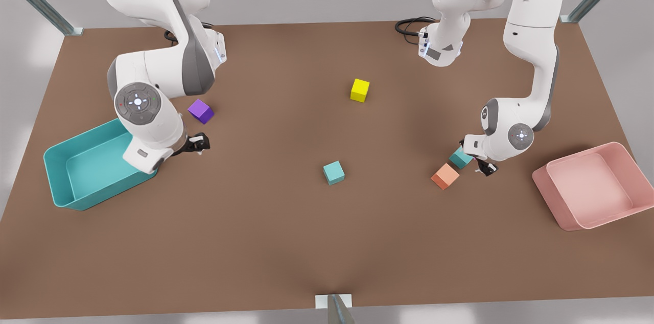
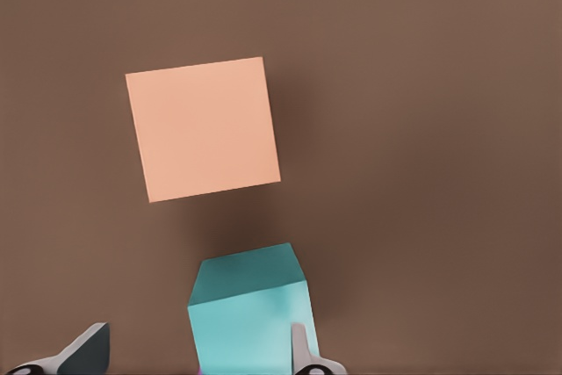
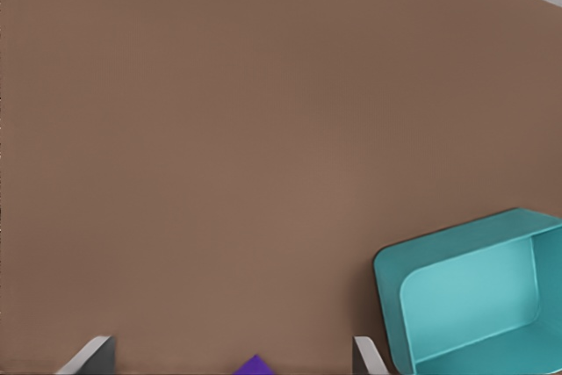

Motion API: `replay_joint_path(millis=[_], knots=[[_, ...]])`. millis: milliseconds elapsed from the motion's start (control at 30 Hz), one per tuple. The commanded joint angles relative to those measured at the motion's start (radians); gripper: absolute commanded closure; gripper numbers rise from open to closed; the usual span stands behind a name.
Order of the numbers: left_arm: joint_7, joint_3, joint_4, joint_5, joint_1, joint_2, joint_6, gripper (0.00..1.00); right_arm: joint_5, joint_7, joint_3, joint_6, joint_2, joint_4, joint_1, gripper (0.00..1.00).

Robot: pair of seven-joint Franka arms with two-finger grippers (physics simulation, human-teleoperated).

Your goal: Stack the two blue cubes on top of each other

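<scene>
**Left gripper at the far teal cube, second cube alone mid-table**

I read the arm on the front view's right as my left arm: its wrist camera shows an orange cube and a teal cube, the pair lying by that arm in the front view. The left gripper (image 1: 477,160) is down low at the first blue cube (image 1: 461,157). In the left wrist view that cube (image 2: 250,313) sits between the two fingers (image 2: 303,353), closer to one and apart from the other, so the jaws are spread wider than the cube. I cannot tell whether the near finger actually touches it. The cube looks tilted in the front view, and I cannot tell if it rests flat on the table (image 1: 327,242).

The orange cube (image 1: 445,176) lies just beside that teal cube, at about 7 o'clock from it in the front view, with a narrow gap showing in the wrist view.

The second blue cube (image 1: 333,172) sits alone near the middle of the table, well apart from the first, at roughly 9 o'clock from it. Nothing is stacked.

My right gripper (image 1: 196,144) hangs low on the front view's left, fingers spread and holding nothing. The purple cube (image 1: 200,111) is near it at 12 o'clock, and the teal bin (image 1: 61,181) lies at 8 o'clock from it. This arm waits.

A yellow cube (image 1: 359,90) sits at 1 o'clock from the central teal cube, and a pink bin (image 1: 562,201) stands at the front view's right edge.
</scene>
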Motion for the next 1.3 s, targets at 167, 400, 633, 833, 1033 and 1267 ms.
replay_joint_path(millis=[167,400,633,833,1033,1267], knots=[[0.031,0.000,-0.006,-0.001,0.000,-0.005,-0.027,0.00,0.028,-0.166,-0.001,0.001,0.000,-0.009,-0.008,0.00],[0.022,0.000,-0.006,-0.003,-0.005,-0.002,-0.045,0.00,0.042,-0.168,-0.003,0.001,0.001,-0.017,-0.023,0.00],[0.016,0.000,-0.029,-0.003,-0.009,-0.002,-0.045,0.00,0.041,-0.168,-0.003,0.000,0.003,-0.054,-0.022,0.00],[-0.004,0.000,-0.029,-0.003,-0.011,0.010,-0.067,0.00,0.041,-0.168,-0.003,-0.003,0.004,-0.060,-0.022,0.00],[-0.018,0.000,-0.028,-0.003,-0.015,0.039,-0.062,0.00,0.041,-0.168,-0.004,-0.005,0.014,-0.060,-0.022,0.00],[-0.052,0.000,-0.026,-0.023,-0.017,0.070,-0.033,0.46,0.038,-0.168,-0.004,-0.003,0.015,-0.060,-0.022,0.00]])
